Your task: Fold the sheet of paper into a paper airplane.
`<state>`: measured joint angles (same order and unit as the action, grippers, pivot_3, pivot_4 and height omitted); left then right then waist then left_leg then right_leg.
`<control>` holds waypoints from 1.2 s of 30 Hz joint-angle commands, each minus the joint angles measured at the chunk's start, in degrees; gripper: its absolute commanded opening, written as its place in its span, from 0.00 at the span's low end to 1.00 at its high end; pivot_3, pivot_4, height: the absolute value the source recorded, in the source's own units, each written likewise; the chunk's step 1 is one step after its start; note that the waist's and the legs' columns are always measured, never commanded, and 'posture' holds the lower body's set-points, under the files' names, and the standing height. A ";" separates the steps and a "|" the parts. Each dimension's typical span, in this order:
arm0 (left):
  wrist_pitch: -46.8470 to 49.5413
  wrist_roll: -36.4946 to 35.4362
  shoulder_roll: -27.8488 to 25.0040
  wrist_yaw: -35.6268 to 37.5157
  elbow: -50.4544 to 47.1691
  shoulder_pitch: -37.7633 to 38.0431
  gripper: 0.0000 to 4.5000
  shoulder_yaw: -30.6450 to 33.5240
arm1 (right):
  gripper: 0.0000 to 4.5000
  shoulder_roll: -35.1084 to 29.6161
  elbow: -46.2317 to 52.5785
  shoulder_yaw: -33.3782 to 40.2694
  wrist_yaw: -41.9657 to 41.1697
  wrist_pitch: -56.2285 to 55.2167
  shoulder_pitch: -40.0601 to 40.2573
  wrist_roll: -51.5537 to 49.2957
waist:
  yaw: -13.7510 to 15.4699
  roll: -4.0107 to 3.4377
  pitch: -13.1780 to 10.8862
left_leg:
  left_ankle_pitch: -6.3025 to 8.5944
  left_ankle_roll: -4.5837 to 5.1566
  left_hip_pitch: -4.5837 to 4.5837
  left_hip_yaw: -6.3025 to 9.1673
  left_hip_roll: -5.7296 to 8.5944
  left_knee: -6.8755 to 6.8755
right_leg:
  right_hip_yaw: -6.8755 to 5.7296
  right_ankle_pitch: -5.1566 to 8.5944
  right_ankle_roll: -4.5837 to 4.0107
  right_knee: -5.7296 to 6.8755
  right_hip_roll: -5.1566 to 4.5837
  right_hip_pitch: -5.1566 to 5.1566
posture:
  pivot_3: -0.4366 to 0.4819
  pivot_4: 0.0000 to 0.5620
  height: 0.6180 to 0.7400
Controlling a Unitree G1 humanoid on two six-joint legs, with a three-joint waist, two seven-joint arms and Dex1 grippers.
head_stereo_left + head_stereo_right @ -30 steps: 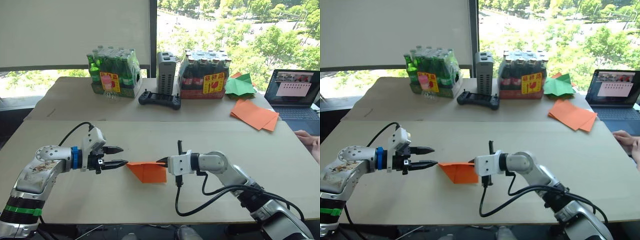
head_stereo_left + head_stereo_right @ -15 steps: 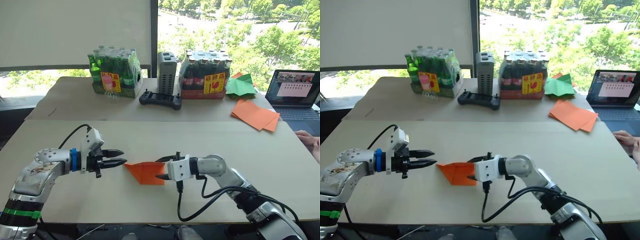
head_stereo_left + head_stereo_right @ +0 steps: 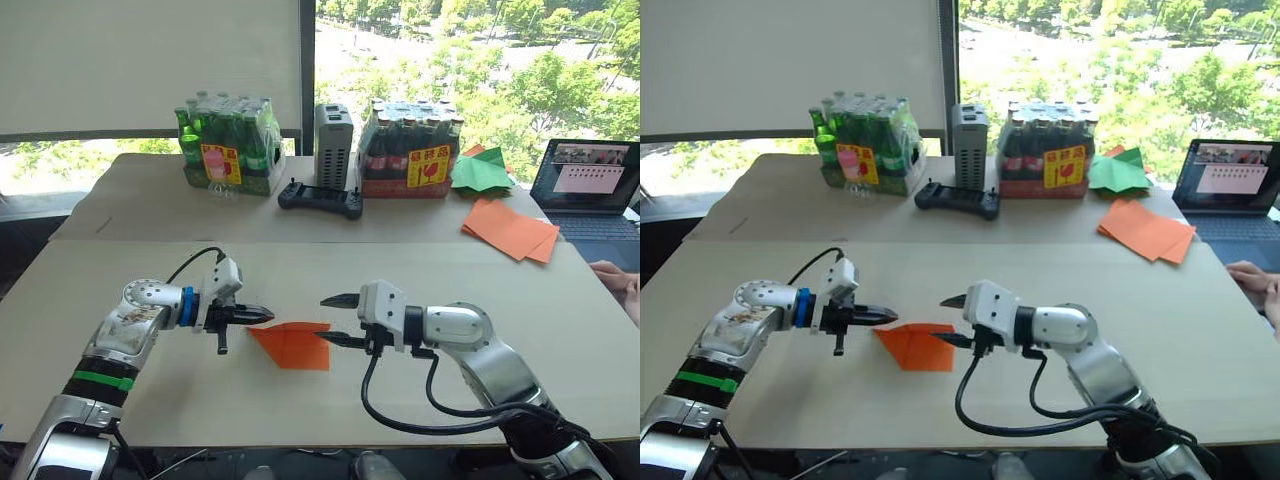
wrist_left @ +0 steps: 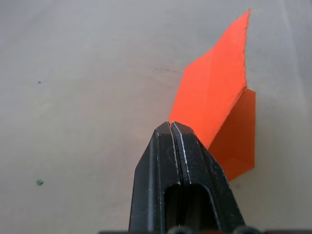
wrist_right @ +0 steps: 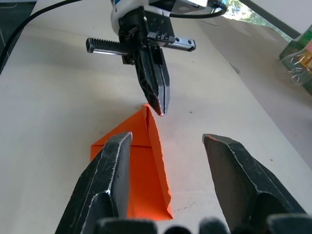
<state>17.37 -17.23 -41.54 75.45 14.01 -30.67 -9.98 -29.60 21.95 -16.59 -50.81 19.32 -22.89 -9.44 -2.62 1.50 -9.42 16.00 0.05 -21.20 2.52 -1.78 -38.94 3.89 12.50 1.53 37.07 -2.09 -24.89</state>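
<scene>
now that our left gripper (image 3: 262, 316) has slid in from the left and pinched its fingers shut at the pointed corner of the sheet of paper (image 3: 294, 343), we've swapped roles from a second ago. the right gripper (image 3: 335, 319), which was clamped on the paper's right edge, has backed off and spread wide, lower finger just beside that edge. the half-folded orange paper sits with a flap sticking up mid-table (image 3: 440, 275) between both arms. we reckon the left pins it while the right lines up the next crease.
</scene>
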 commanded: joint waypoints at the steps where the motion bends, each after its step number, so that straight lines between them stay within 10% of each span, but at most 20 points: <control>1: -3.10 1.28 0.05 1.85 0.05 0.24 0.01 -0.26 | 0.58 -0.34 4.78 1.63 1.82 2.93 1.91 -1.27 | 0.14 0.00 0.00 | 0.00 0.00 0.00 0.01 0.00 0.00 | 0.00 0.00 0.00 0.00 0.00 0.00 | 0.48 0.27 0.94; 36: -16.45 11.29 3.90 5.41 8.74 -1.72 0.01 -4.51 | 0.58 -3.36 -4.05 -11.93 -0.85 -13.81 1.63 15.74 | 0.18 0.00 0.00 | 0.00 0.00 0.04 -0.01 0.02 -0.04 | 0.00 0.01 0.02 -0.01 -0.01 0.08 | 0.48 0.27 0.94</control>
<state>1.29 -6.80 -37.62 80.45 23.12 -32.23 -13.70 -33.18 17.38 -28.69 -52.18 7.48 -20.34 5.75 -2.44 1.51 -9.42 16.00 0.05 -21.17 2.51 -1.76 -38.98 3.89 12.52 1.56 37.06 -2.11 -24.82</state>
